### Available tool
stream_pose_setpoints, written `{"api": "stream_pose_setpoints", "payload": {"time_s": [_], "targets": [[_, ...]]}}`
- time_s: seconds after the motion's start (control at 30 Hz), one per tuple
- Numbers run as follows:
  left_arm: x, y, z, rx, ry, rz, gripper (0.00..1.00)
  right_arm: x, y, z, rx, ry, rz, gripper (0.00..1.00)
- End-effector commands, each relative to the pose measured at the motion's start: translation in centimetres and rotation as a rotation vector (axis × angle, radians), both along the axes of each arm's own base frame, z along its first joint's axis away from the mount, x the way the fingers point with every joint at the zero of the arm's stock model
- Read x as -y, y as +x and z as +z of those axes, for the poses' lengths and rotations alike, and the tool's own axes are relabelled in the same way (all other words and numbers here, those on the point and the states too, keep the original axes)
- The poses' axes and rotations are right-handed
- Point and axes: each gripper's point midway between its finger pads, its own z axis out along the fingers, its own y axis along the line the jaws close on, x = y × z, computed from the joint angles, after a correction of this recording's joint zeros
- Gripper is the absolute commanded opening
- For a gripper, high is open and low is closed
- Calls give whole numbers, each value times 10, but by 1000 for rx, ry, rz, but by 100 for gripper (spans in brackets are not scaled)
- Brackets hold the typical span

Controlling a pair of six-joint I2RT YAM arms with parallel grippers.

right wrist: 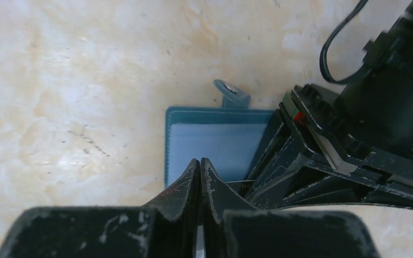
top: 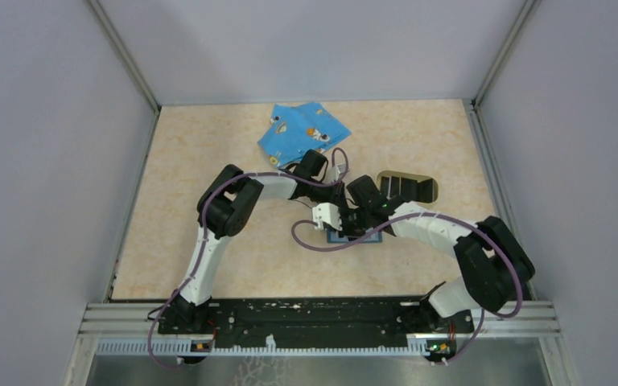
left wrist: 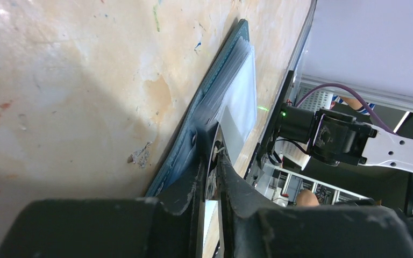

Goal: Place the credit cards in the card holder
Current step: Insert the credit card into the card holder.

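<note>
- The right gripper's fingers [right wrist: 200, 162] are pressed shut, tip against tip, with nothing visible between them. They hover over the near edge of the open card holder [right wrist: 215, 137].
- The left gripper's fingers [left wrist: 213, 148] stand a narrow slit apart over the middle of the holder's length, one tip touching its clear inner sleeve. It cannot be told whether they pinch the sleeve or merely rest against it.
- The teal card holder lies flat and open on the tabletop [top: 209, 161], just in front of the middle, its light blue inside facing up. Its snap tab [right wrist: 231, 97] points left at the left end.
- To the right and farther back, a tan oval tray [top: 409, 173] holds the black credit cards [top: 406, 189], well apart from both grippers.
- A bright blue cartoon-print cloth [top: 302, 129] lies crumpled near the far edge of the tabletop.
</note>
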Motion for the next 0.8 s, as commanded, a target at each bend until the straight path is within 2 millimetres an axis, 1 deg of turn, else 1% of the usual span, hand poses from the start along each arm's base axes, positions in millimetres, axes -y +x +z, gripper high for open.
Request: {"api": "stream_pose_setpoints", "payload": {"time_s": [0.0, 0.1, 0.2, 0.47, 0.6, 0.77], "targets": [[-6, -6, -46, -4, 123, 25, 19, -2, 34, -5, 55, -26, -181, 2], [-6, -6, -46, -3, 121, 26, 20, 2, 38, -12, 77, -60, -202, 1], [-5, -6, -45, -1, 118, 23, 21, 3, 40, -15, 96, -78, -211, 2], [-5, -7, -46, -4, 119, 22, 23, 0, 38, -22, 114, -111, -203, 2], [-5, -6, -46, -4, 118, 22, 25, 6, 41, -25, 125, -146, -223, 2], [-5, -6, -46, -4, 117, 21, 28, 14, 48, -22, 142, -180, -281, 2]]}}
